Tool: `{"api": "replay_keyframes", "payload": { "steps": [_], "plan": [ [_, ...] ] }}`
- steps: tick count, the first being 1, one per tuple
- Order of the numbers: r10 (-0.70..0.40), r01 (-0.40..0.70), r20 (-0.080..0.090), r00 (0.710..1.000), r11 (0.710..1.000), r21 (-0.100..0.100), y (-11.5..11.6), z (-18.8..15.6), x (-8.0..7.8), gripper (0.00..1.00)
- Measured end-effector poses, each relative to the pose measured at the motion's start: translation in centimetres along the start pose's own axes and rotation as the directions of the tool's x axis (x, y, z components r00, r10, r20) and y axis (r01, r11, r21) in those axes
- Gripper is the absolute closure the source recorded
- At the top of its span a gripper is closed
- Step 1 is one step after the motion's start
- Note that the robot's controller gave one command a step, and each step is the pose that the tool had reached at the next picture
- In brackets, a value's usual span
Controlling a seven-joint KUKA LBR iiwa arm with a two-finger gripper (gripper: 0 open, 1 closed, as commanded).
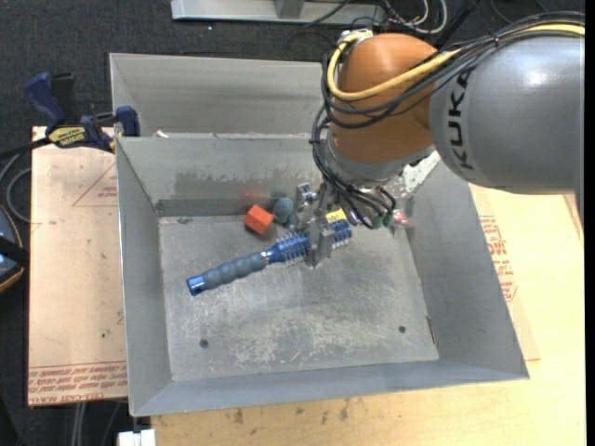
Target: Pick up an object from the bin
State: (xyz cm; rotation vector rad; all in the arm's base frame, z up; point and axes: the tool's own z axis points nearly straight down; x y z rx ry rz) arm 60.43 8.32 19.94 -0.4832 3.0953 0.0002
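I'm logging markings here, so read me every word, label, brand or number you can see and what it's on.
"KUKA": dark letters running down the grey arm casing.
On the blue-handled brush and orange block in the bin: no lettering I can make out.

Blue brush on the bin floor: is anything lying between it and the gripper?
Nothing visible does. The gripper is right at the bristle end of the blue brush, with no other thing between them. The orange block lies beside that end, toward the bin's back wall, not on the brush.
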Motion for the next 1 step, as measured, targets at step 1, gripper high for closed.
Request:
{"api": "replay_keyframes", "payload": {
  "steps": [1],
  "plan": [
    [0.027, -0.027, 0.003, 1.000, 1.000, 0.002, -2.92, -12.33, -1.69, 1.00]
  ]
}}
